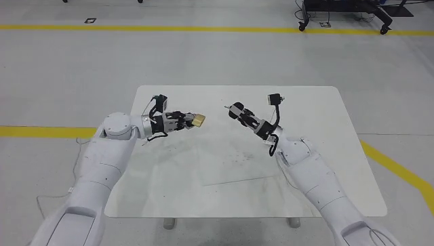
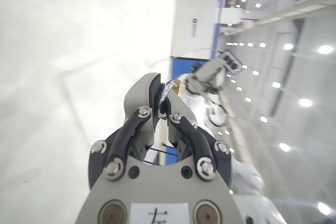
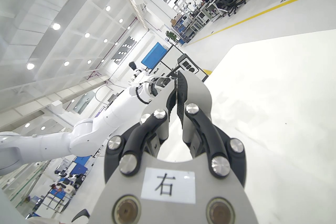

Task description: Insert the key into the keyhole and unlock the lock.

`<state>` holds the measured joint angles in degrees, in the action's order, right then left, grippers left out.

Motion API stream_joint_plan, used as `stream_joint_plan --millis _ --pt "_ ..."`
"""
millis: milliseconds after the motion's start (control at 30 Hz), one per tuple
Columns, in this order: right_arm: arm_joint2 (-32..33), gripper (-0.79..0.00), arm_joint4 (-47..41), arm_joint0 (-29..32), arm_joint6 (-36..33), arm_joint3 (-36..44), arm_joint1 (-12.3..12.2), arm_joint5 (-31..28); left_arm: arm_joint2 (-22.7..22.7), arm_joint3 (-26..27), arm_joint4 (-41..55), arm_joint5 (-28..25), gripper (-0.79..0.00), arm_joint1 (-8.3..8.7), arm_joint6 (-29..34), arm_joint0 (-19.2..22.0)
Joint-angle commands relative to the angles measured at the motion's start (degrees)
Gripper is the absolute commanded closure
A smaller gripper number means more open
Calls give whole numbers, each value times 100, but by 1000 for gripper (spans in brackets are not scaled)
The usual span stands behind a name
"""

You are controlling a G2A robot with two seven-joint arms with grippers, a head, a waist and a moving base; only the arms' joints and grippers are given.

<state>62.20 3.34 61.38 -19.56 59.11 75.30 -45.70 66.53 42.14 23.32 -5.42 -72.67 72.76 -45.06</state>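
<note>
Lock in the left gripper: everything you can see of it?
Small lock, brass-coloured blocky body with a silvery curved shackle. The left gripper is shut on the shackle end; the body sticks out past its fingertips, toward the right gripper, with a gap between. Held over the table.
</note>
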Motion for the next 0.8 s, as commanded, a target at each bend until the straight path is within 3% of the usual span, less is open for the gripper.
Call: stream_joint_plan --millis 0,200,467,767 --pt "2 0 28 41 139 60 9 -58 -120 -236 404 -41 0 -68 530 95" --pt "-167 0 218 92 201 170 54 -308 -399 -728 990 -20 0 -274 1191 355" --pt "-224 0 283 92 462 129 101 -492 -698 -1069 904 -245 0 -428 1208 567" --pt "-284 0 305 67 390 75 124 -477 -954 -1094 726 -233 0 -546 1092 681"
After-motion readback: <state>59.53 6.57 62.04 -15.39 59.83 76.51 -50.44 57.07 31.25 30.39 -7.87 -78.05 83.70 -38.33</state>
